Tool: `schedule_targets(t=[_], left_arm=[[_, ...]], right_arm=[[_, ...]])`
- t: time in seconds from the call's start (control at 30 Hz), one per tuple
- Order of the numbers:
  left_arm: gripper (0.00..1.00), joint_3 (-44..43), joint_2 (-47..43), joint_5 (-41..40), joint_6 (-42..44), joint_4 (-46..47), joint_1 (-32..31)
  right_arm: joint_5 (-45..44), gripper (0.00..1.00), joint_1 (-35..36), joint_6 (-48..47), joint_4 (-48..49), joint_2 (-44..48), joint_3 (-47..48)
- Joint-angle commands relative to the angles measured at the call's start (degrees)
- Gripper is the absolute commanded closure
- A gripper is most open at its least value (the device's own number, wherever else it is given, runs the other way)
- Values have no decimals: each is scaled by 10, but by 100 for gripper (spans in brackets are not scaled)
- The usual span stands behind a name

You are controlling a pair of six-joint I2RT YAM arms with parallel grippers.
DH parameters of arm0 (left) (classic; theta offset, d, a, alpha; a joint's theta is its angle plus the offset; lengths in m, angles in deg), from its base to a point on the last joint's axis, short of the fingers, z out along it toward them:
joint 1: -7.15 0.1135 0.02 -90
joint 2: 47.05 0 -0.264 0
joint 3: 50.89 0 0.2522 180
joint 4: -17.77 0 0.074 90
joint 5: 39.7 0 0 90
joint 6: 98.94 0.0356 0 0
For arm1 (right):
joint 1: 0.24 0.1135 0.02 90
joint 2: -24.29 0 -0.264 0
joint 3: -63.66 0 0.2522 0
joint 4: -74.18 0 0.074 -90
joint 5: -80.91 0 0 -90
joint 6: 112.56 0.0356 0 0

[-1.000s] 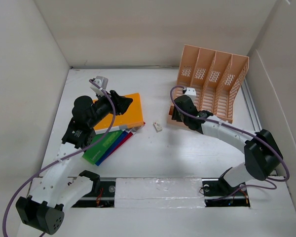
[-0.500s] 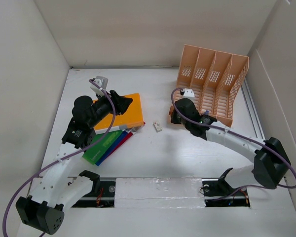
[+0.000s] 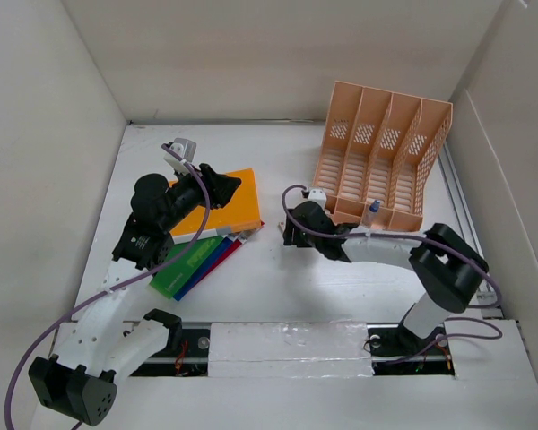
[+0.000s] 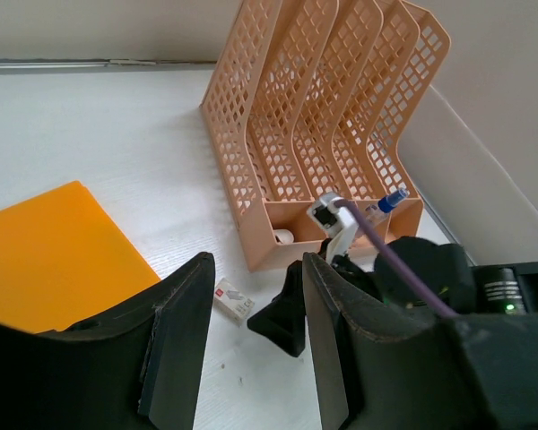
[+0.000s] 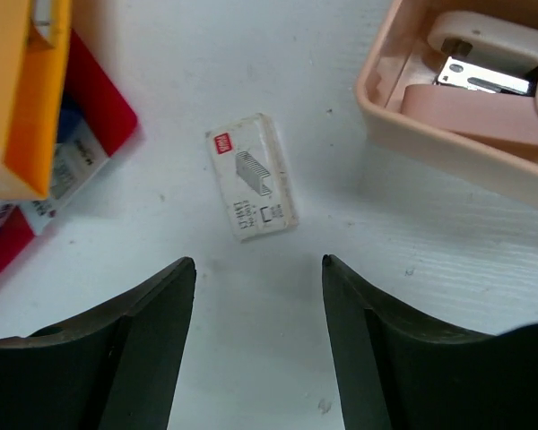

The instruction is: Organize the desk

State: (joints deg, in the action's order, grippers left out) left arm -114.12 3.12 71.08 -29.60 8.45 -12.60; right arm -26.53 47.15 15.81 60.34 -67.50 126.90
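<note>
The white desk (image 3: 278,287) is lying under both arms. The right gripper (image 5: 255,262) is hovering open and empty over a staple box (image 5: 252,176) near the surface's middle; the left gripper (image 4: 255,260) is standing half-open, empty.

Right tool (image 3: 290,233) hovers above the desk (image 3: 278,296) beside the peach rack (image 3: 386,134).

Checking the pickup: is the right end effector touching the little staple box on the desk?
Apart. The right wrist view shows the staple box lying beyond the open right end effector, with bare desk between them.
</note>
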Motion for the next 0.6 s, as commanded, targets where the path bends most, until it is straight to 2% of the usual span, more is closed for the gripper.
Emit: schedule_targets(t=[0.0, 0.37, 0.57], left_arm=[[60, -11, -12, 3, -1, 25, 1], [60, -8, -16, 20, -3, 29, 1], [60, -8, -12, 17, -3, 28, 1]], right_arm=[[-44, 36, 6, 18, 46, -34, 22], [-107, 41, 11, 17, 64, -137, 71], [-112, 74, 23, 25, 45, -140, 82]])
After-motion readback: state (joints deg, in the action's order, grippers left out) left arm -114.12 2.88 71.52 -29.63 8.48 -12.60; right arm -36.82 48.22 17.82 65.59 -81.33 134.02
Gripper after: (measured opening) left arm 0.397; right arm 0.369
